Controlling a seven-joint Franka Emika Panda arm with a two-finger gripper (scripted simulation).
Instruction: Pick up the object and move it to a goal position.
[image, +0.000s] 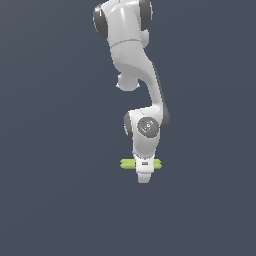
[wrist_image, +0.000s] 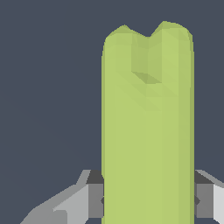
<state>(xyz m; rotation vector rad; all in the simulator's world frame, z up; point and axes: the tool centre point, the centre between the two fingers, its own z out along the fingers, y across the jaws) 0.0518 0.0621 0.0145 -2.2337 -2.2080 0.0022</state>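
The object is a lime-green bar with rounded ends (image: 127, 163). In the exterior view it lies crosswise behind the hand, with one end sticking out on each side. My gripper (image: 143, 176) points down over its middle. In the wrist view the bar (wrist_image: 148, 122) fills the space between the jaws, and its far end has a notch. My gripper (wrist_image: 148, 201) is shut on the bar, with one finger pad (wrist_image: 95, 200) against each long side. I cannot tell whether the bar rests on the ground or is held above it.
A plain dark blue-grey surface (image: 50, 200) fills both views. The white arm (image: 130, 45) comes down from the top of the exterior view.
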